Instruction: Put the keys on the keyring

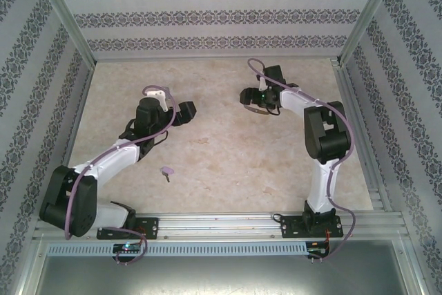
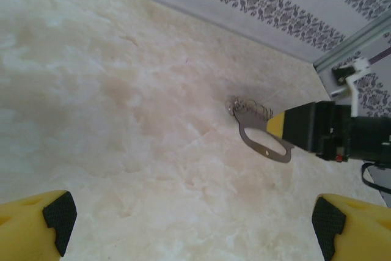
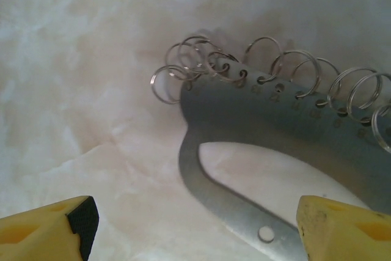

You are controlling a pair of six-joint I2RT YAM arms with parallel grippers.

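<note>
Looking at this one, the worrying part is how far apart things are sitting. The key (image 1: 166,170) is lying flat on the counter (image 1: 221,153), on the left arm's side and toward the near edge. It's well apart from the keyring (image 3: 256,120), which is lying flat further back under the right gripper (image 3: 192,215).

That gripper is gaping wide and isn't clamping anything. The keyring's thin band is running between its fingers, and one finger is looking like it's over or touching the metal; can't tell if it's pressing. The left gripper (image 2: 192,218) is hanging wide open too, empty, facing the keyring.

The key is looking so tiny and flat that the fingers are probably going to skid off it or flick it away. The keyring is thin, so a one-sided pinch is likely going to be spinning or sliding it.

Up close, the keyring is showing as a flat grey oval plate with a big cut-out. Small holes are running along one edge, each carrying a thin wire loop, and the loops are bunching at one end.
</note>
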